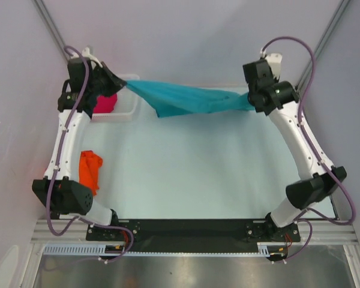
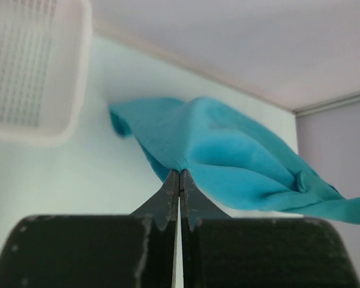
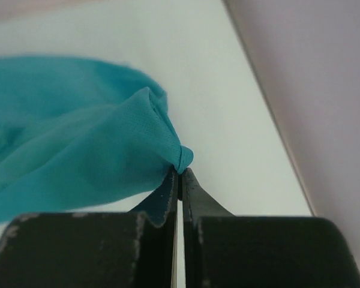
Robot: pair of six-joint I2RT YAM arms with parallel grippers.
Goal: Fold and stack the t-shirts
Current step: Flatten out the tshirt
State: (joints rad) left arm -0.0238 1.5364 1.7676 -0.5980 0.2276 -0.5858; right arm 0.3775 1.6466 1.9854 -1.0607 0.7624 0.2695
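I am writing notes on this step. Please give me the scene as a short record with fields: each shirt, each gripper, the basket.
teal t-shirt: stretched between both grippers, over the far part of the table
left gripper: shut on one end of the teal t-shirt
right gripper: shut on its other end
orange t-shirt: crumpled on the table, left side
magenta t-shirt: inside the white basket, far left
folded or stacked: none yet

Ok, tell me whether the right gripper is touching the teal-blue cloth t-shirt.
Touching. The right wrist view shows the right gripper shut on an edge of the teal-blue cloth t-shirt.
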